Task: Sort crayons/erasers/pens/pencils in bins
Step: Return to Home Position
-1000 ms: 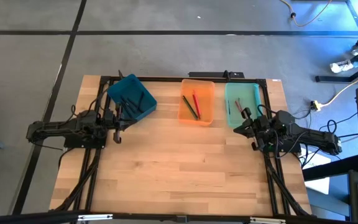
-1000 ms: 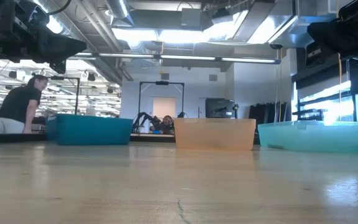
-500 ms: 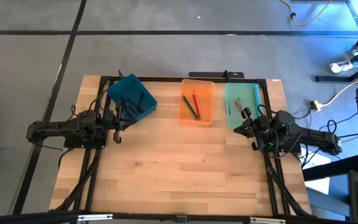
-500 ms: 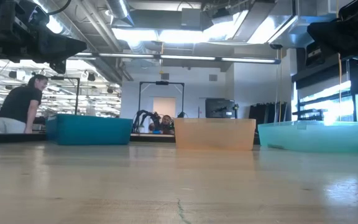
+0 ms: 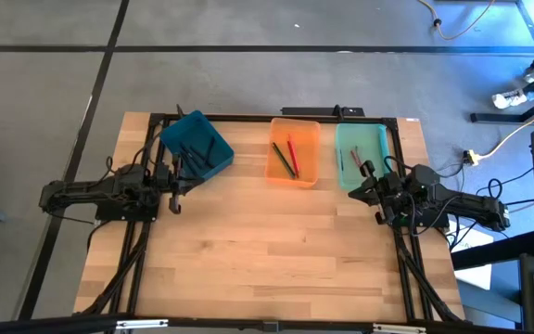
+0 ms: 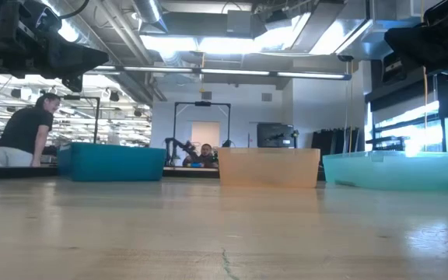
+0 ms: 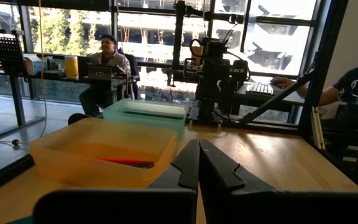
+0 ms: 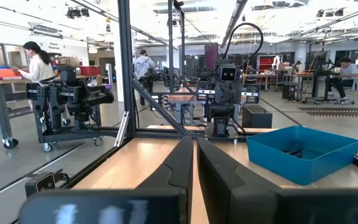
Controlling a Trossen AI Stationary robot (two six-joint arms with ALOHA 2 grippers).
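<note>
High view first: shows no sticks (image 5: 288,156) loose on the tabletop (image 5: 267,250), only ones already dropped into the row of bins at the far edge. Finds red and dark ones in the orange bin (image 5: 293,184), long axes running near to far, a few more in the mint bin (image 5: 360,127), and what look like dark ones in the teal bin (image 5: 213,167). Puts the left claw (image 5: 176,192) just near of the teal bin, pointing right, and the right claw (image 5: 367,190) at the near edge of the mint bin, pointing left. Wrist views: left claw pressed shut, right claw closed to a hairline, neither gripping anything. Judged from that: nothing to reach for, with every stick lying far of both claws and below a bin rim. For the retreat to rest, probably best to draw back outward above the rims, minding the right claw, closest to a bin wall.
</note>
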